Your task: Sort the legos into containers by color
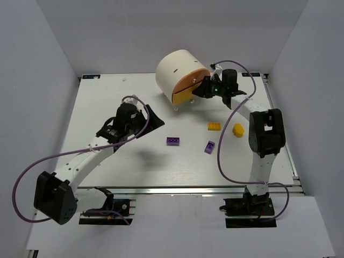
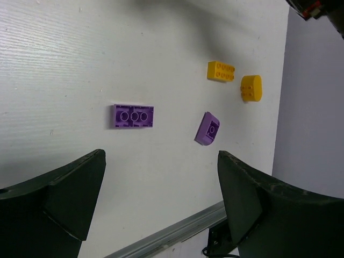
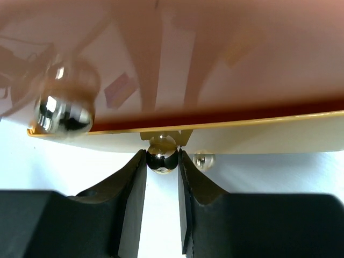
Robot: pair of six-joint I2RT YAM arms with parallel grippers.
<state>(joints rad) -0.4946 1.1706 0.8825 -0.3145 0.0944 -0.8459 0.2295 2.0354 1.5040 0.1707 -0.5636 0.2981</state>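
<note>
Left wrist view: my left gripper [image 2: 161,161] hangs wide open and empty above the table [image 2: 54,54]. The flat purple brick [image 2: 133,116] lies nearest, with the small purple one [image 2: 207,129] just beside it. A yellow brick [image 2: 221,71] and a rounded yellow piece [image 2: 251,87] lie farther off. All four are loose, well apart from the drum [image 1: 174,67]. There, my right gripper [image 3: 162,166] is narrowed onto a knob [image 3: 162,155] at the yellow drawer [image 3: 242,137] lip, fingers [image 3: 134,183] touching both sides. I judge I'm opening a drawer. Next I must pull straight out without slipping off the ball.
</note>
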